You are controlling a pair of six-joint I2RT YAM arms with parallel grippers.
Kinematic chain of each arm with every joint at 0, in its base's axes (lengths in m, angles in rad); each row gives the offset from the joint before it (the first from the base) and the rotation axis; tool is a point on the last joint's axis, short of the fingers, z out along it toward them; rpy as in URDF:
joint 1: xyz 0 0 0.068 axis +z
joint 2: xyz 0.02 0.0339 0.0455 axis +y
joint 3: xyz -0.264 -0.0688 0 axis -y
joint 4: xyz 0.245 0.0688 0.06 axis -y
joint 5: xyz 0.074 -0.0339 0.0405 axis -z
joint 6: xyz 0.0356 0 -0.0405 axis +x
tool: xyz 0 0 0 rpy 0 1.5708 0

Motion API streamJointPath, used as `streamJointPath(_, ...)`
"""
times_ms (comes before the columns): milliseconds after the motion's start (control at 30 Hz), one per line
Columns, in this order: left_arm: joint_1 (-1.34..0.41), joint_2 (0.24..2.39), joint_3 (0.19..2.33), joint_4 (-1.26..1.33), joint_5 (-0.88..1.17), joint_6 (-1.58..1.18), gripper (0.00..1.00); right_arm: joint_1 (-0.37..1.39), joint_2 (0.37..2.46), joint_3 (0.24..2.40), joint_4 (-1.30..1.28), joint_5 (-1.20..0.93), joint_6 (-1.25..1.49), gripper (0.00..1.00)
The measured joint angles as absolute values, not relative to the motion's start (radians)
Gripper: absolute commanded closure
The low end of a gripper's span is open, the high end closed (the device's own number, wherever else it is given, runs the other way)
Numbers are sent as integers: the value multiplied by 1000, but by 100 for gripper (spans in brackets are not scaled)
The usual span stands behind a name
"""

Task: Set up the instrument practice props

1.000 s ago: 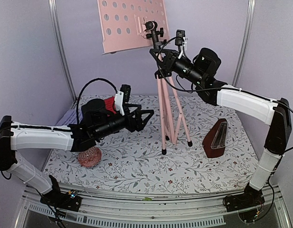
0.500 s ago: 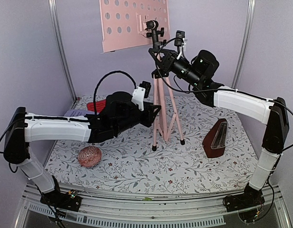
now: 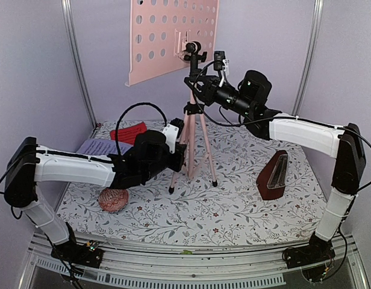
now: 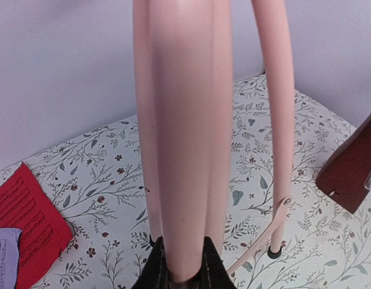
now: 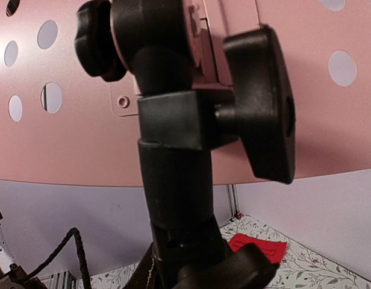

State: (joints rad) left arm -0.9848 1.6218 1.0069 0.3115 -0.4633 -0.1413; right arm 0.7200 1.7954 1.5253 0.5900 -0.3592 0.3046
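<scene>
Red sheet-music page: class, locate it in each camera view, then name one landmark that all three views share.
Top external: red page, left of centre, mid-height.
Left wrist: red page, bottom-left corner.
Right wrist: red page, bottom edge, right of centre.
Shared landmark: the pink music stand.

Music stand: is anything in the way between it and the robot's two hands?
No, nothing visible is in the way. The left gripper is clamped on the pink music stand low on its pole, and the right gripper grips the black post just under the desk. The metronome stands apart on the right.
</scene>
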Motion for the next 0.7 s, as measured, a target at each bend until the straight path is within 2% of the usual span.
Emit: streamJointPath(700, -967, 1616, 817, 544, -433, -64, 100, 728, 1753, 1540, 361, -470, 178, 99)
